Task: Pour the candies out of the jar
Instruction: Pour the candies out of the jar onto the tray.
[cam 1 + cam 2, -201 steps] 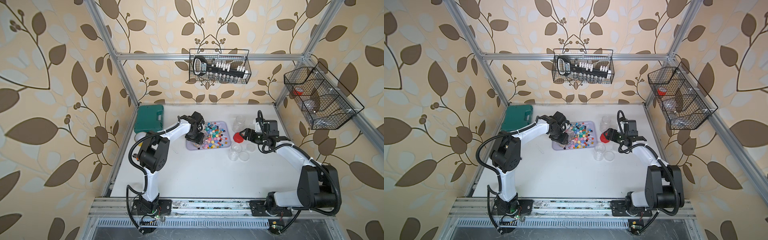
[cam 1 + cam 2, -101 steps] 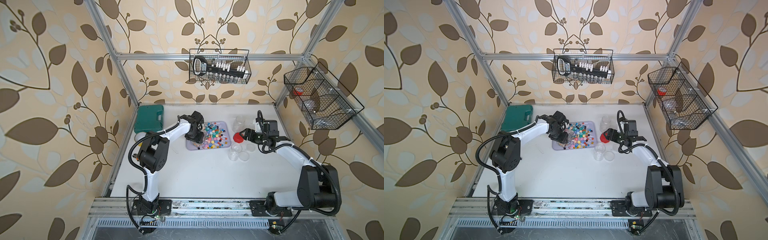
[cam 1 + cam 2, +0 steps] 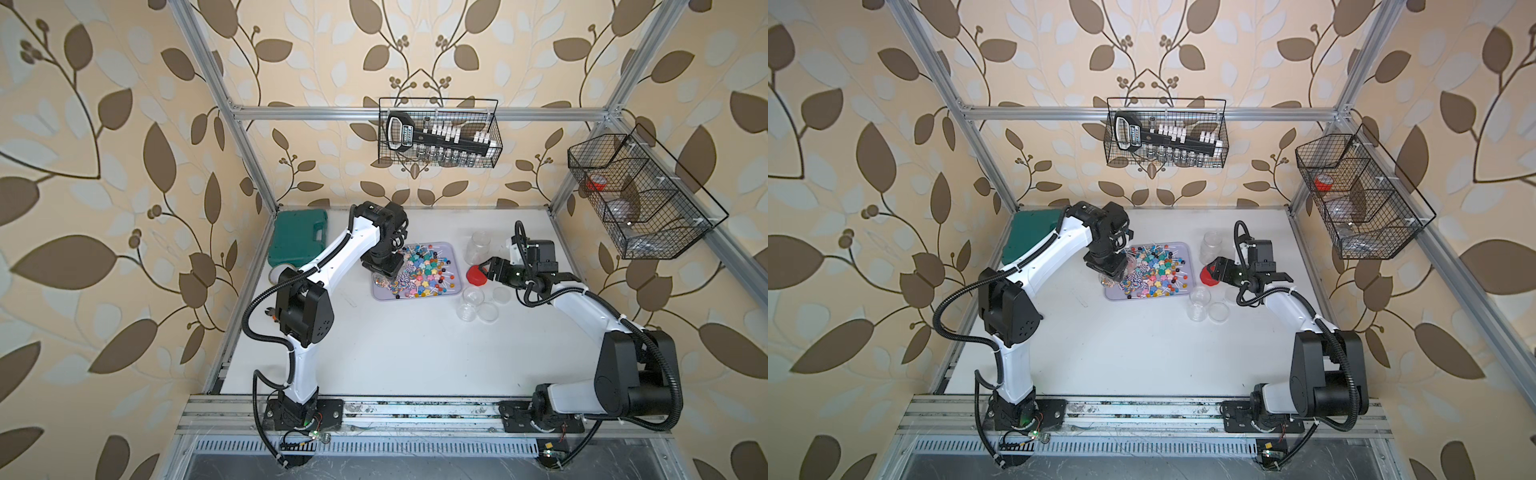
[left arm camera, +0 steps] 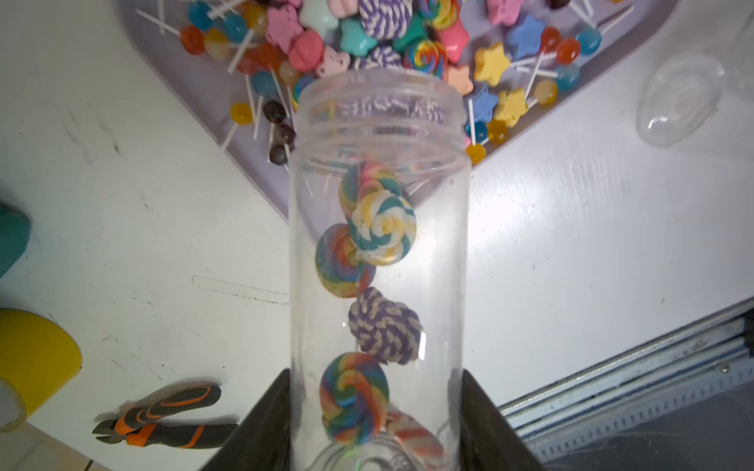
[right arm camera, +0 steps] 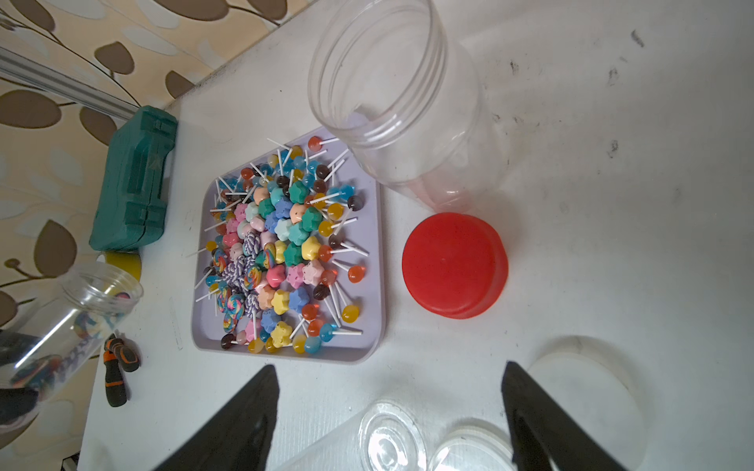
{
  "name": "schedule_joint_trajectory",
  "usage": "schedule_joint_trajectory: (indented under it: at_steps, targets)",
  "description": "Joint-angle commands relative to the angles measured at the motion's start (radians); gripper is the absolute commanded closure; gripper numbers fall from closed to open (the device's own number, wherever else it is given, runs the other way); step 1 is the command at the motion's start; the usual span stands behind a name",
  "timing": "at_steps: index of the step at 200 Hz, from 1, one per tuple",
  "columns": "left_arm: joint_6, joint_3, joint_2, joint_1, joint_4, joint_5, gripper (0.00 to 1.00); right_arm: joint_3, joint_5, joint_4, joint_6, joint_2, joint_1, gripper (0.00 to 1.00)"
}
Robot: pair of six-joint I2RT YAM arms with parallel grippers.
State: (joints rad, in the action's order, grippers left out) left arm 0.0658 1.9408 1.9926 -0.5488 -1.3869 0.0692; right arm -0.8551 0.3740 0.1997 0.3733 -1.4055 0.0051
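My left gripper (image 4: 377,401) grasps the clear jar (image 4: 377,171) near its base, a finger pressed to each side. The jar is tipped, its mouth over the tray's (image 3: 382,296) eight o'clock corner in a top view. Several swirled candies (image 4: 381,228) sit inside it, and most are heaped on the tray. I judge the pour part done, so next I must tilt steeper or shake. My right gripper (image 5: 387,399) hangs spread and empty by the red lid (image 5: 453,265), at the tray's three o'clock.
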Motion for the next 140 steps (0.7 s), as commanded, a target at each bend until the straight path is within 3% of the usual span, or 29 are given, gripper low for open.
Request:
schedule_joint_trajectory:
  at_steps: [1, 24, 37, 57, 102, 123, 140]
  targets:
    - [0.042, -0.025, -0.008, -0.004, -0.073, -0.02, 0.42, -0.018, -0.009, 0.016, -0.016, 0.016, 0.002, 0.18]
    - [0.057, -0.019, 0.012, 0.025, -0.072, 0.023, 0.41, -0.015, -0.005, 0.016, -0.016, 0.014, 0.002, 0.18]
    - [0.041, 0.052, 0.058, -0.013, -0.117, 0.058, 0.42, -0.016, 0.003, 0.012, -0.014, 0.009, 0.002, 0.18]
    - [0.039, 0.098, 0.076, -0.071, -0.127, -0.004, 0.41, -0.015, -0.006, 0.013, -0.014, 0.013, 0.002, 0.18]
    - [0.064, 0.011, 0.058, 0.06, -0.104, -0.042, 0.42, -0.011, -0.01, 0.015, -0.019, 0.009, 0.002, 0.17]
    - [0.043, 0.097, 0.097, 0.0, -0.143, 0.035, 0.42, -0.009, 0.0, 0.009, -0.014, 0.006, 0.002, 0.17]
    - [0.042, 0.15, 0.095, -0.082, -0.145, -0.027, 0.42, -0.01, -0.005, 0.009, -0.014, 0.008, 0.003, 0.17]
